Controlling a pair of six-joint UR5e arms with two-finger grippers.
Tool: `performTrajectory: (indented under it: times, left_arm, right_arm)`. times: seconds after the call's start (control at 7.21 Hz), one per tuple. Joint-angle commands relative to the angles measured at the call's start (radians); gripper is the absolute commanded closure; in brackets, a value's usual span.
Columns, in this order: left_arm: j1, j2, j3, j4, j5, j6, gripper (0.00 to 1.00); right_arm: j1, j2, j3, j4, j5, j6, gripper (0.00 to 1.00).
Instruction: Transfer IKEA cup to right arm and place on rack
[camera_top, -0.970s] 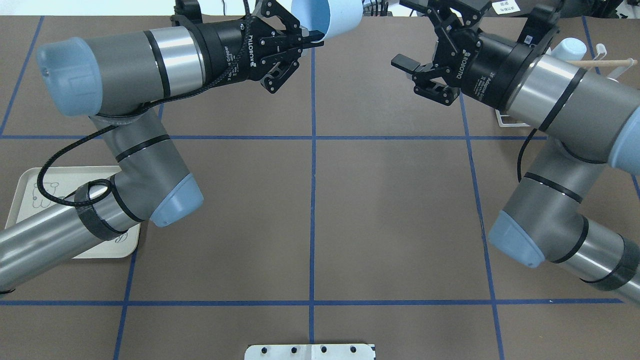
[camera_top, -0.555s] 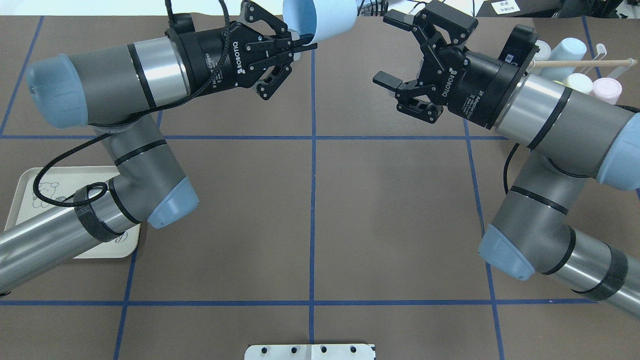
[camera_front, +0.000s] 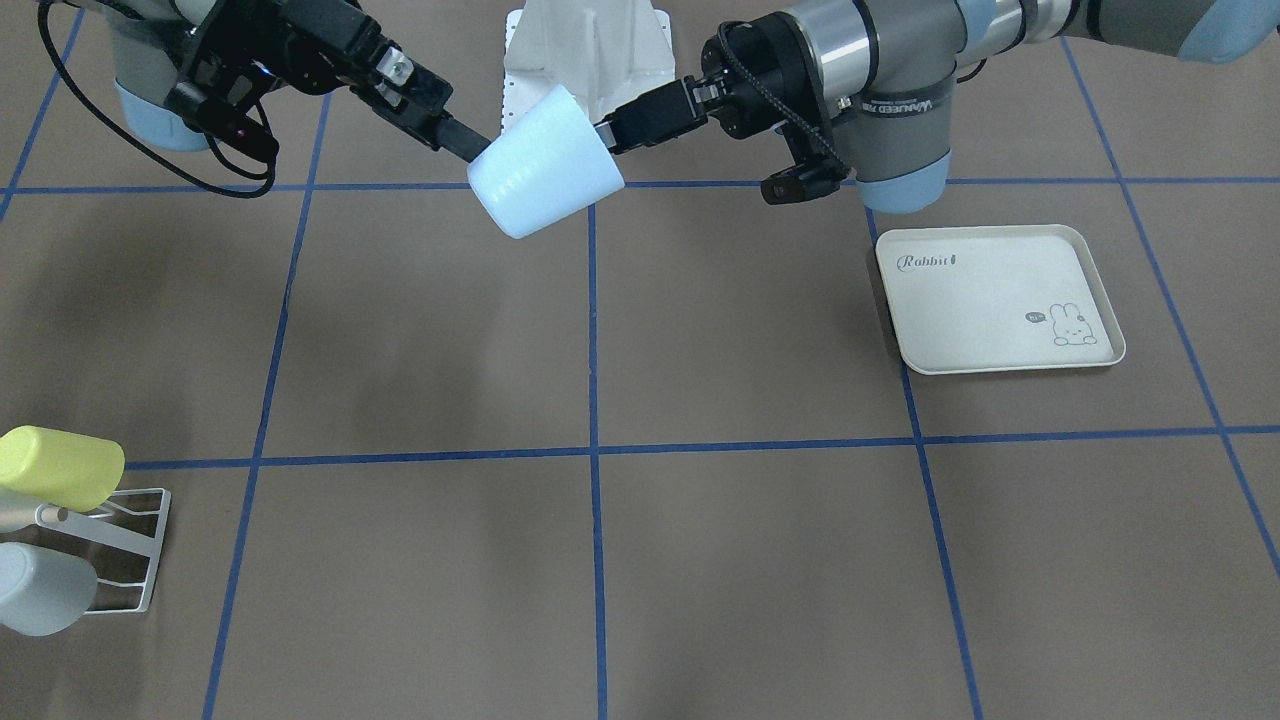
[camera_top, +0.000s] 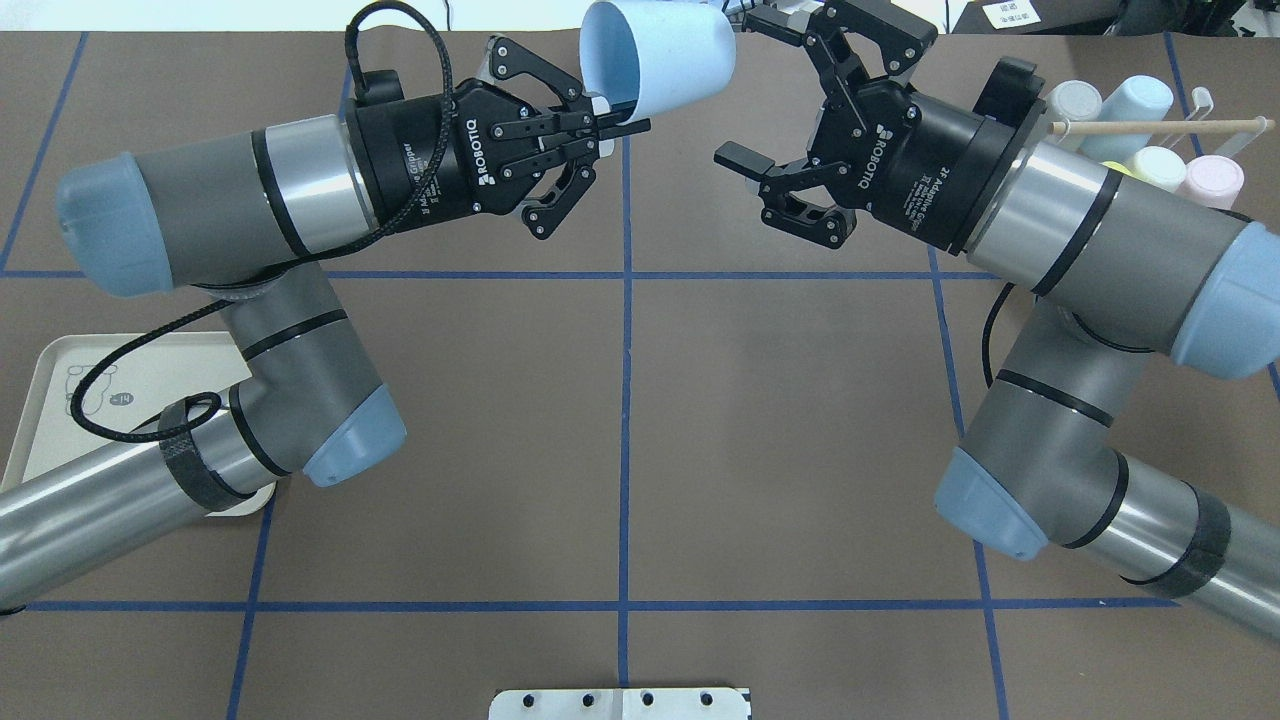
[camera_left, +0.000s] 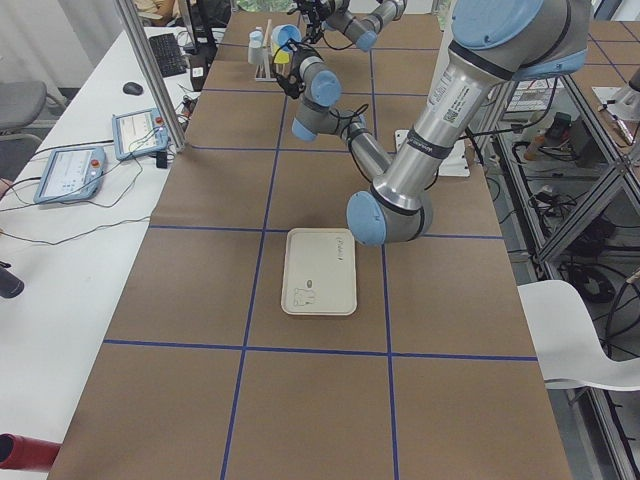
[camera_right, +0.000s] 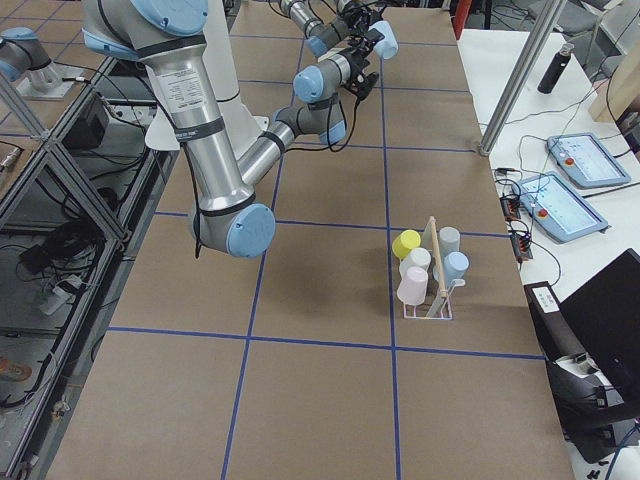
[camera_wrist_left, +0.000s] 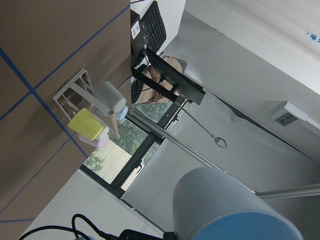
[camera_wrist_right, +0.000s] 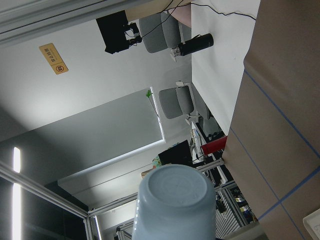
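Here we find the left end effector (camera_top: 622, 112) clenched on the rim of a pale blue plastic cup (camera_top: 660, 62), holding it in the air above the far middle of the brown counter with blue tape lines (camera_top: 620, 420). The cup is tilted, with its open mouth toward the left arm and its closed base toward the right end effector (camera_top: 750, 90). The right end effector's jaws stand wide apart, released, just beside that base. In the front-facing view one right finger (camera_front: 452, 133) reaches the cup's base end, and we cannot tell whether it touches.

The small white wire rack (camera_front: 135, 545) with its light wooden dowel (camera_top: 1150, 127) stands well apart from the cup, at the counter's right end. It carries a yellow cup (camera_front: 60, 465), a grey-blue cup (camera_front: 40, 590) and a pink cup (camera_top: 1212, 180). A cream rabbit-print tray (camera_front: 1000, 300) lies on the counter on the left arm's side.
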Motion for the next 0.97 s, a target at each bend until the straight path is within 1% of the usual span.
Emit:
performTrajectory:
  times: [0.0,0.28,0.69,0.83]
  left_arm:
    - [0.016,0.000,-0.025,0.001,0.000,-0.012,1.00]
    - [0.027,-0.001,-0.028,0.000,0.000,-0.012,1.00]
    - [0.050,-0.001,-0.034,0.000,0.000,-0.012,1.00]
    - [0.053,0.000,-0.039,0.000,0.000,-0.012,1.00]
  right_arm:
    - [-0.009,0.017,-0.006,-0.006,-0.001,0.004,0.03]
    - [-0.009,0.018,-0.009,-0.006,-0.002,0.004,0.03]
    - [-0.007,0.025,-0.012,-0.006,-0.002,0.004,0.08]
    - [-0.007,0.025,-0.010,-0.006,-0.002,0.004,0.24]
